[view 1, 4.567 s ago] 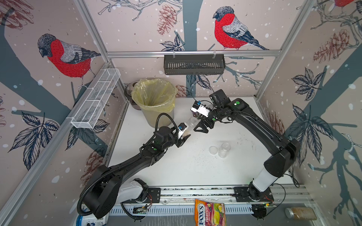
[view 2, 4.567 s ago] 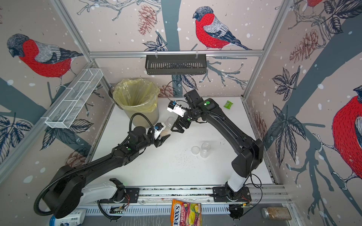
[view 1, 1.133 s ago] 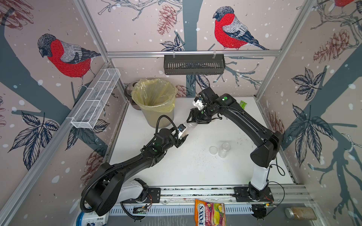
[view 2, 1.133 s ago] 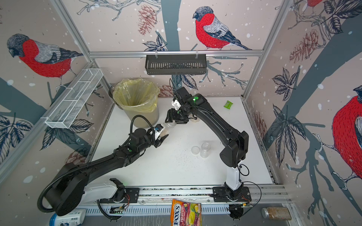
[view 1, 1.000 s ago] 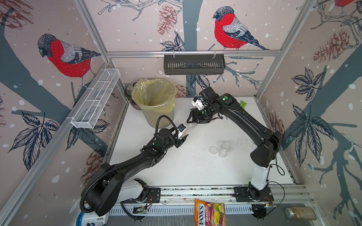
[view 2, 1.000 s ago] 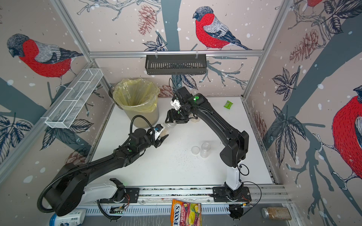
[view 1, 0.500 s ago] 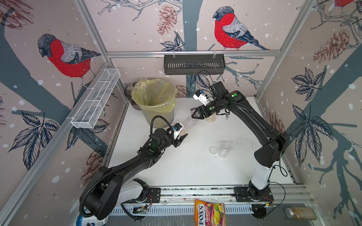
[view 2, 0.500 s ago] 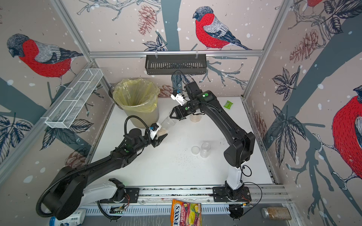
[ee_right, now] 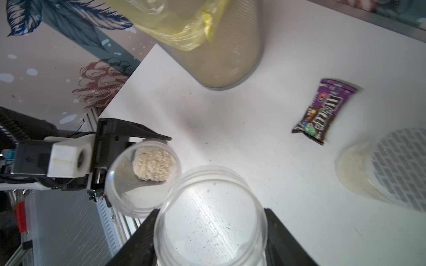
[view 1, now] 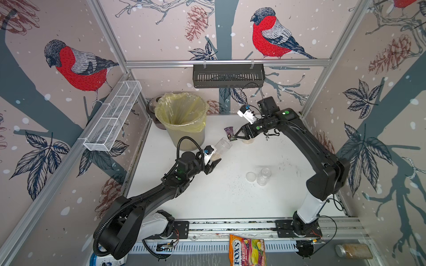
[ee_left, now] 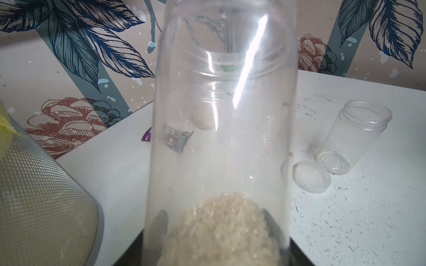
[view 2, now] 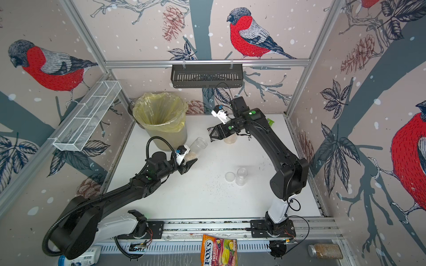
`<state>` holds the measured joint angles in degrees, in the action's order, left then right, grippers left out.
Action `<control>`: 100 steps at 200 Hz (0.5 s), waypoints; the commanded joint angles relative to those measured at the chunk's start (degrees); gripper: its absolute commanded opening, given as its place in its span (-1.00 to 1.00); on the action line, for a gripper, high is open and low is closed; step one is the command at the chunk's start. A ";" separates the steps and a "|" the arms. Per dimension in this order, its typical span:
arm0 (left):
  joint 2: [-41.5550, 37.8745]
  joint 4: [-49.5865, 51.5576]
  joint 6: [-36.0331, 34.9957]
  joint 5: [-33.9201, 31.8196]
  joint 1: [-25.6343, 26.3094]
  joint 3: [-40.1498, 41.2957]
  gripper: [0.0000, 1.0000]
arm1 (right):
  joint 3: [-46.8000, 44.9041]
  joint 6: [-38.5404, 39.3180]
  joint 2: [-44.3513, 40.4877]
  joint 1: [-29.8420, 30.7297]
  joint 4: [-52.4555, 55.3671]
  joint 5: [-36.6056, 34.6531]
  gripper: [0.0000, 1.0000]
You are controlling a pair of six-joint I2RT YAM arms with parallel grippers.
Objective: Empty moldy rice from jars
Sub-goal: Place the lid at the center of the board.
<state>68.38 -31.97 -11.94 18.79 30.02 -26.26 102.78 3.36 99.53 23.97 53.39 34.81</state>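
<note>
Three clear jars show in both top views. Left claw is clamped on the base of a slim jar, which is lidless and tilted with its mouth aimed at 1 o'clock. It is near the bin, which stands at 11 o'clock on the table. Rice, pale and clumped, sits in that jar's bottom end. Right claw grips a clear round lid by its rim, at 1 o'clock from the slim jar's mouth and apart from it. Close by the right claw stands the wide jar, dotted lid on, pale rice inside. An empty jar stands at 3 o'clock from the table's middle, with its loose lid just beside it at 9 o'clock. A candy packet lies between bin and wide jar.
</note>
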 commanded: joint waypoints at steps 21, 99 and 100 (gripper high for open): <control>-1.53 -0.72 0.21 -1.11 -0.15 -0.37 -1.00 | -14.67 -7.96 -7.50 -6.61 -11.31 -1.49 -0.08; -6.44 5.46 -0.54 -3.30 -0.14 -2.03 -1.00 | -41.25 -19.12 -14.12 -15.05 -29.61 -22.30 -0.05; -6.47 5.49 -0.54 -3.26 -0.14 -2.03 -1.00 | -41.43 -19.24 -14.11 -15.12 -29.72 -22.40 -0.05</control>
<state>62.78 -27.59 -11.92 16.12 30.00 -27.40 64.88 -11.16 86.19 9.69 31.73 21.61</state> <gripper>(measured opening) 0.606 0.647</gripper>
